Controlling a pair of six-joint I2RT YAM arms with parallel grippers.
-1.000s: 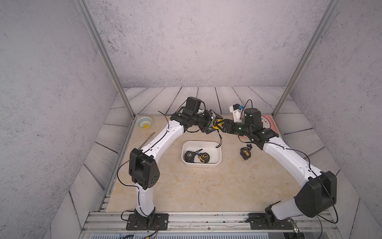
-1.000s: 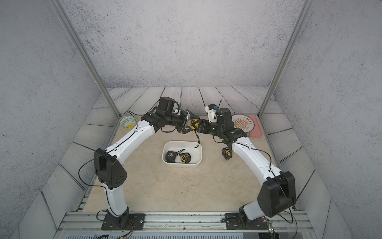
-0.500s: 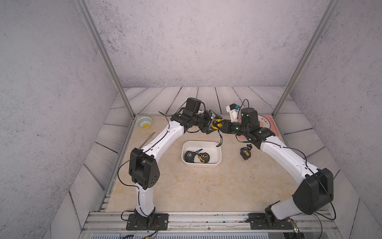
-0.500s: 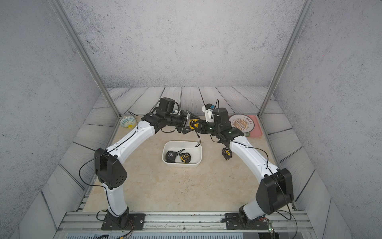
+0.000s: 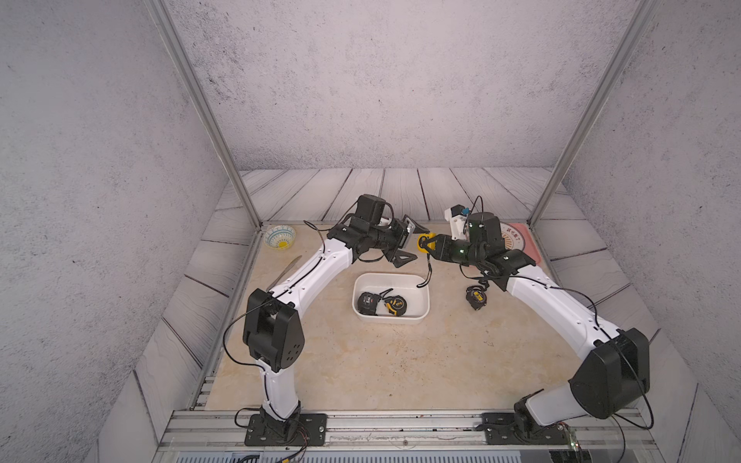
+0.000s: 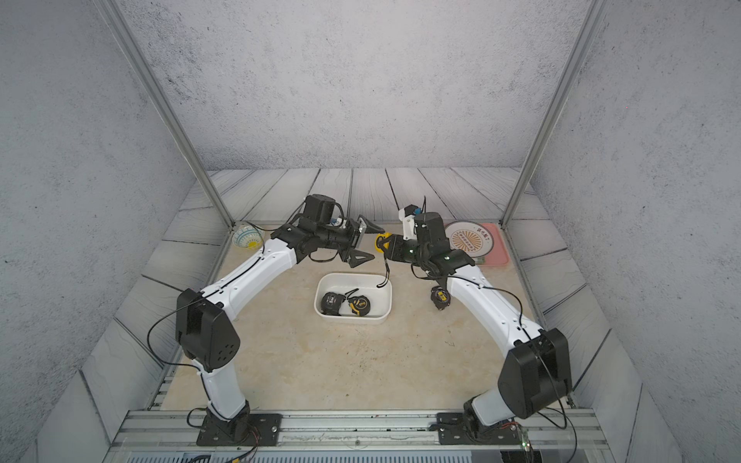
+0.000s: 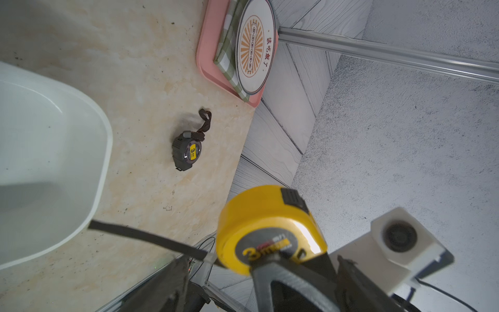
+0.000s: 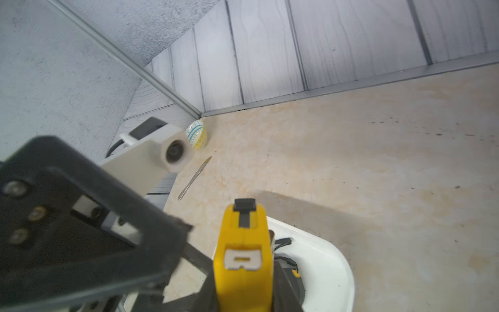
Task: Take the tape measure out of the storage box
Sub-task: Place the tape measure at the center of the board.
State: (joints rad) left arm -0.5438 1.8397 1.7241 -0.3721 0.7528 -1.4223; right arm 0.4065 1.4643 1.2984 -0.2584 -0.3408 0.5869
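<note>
A yellow tape measure [image 5: 423, 241] hangs in the air behind the storage box [image 5: 415, 304], a white tub. My right gripper [image 5: 430, 245] is shut on it, its dark fingers pressing both flat sides in the right wrist view [image 8: 244, 259]. The tape measure's black strap [image 5: 428, 272] dangles down to the tub's back rim. My left gripper [image 5: 417, 244] faces it with jaws open, fingers standing off either side. Two more tape measures lie in the tub, one black [image 5: 368, 302] and one black and yellow [image 5: 395, 306].
Another dark tape measure [image 5: 476, 297] lies on the table right of the tub, under my right forearm. A pink tray [image 5: 531, 250] with a round plate sits at the back right. A patterned bowl [image 5: 280, 236] and a knife [image 5: 284, 272] are at the back left.
My right gripper has shut on the yellow tape measure. My left gripper, shut on it before, has opened and let go. Both arms stay nearly where they were.
</note>
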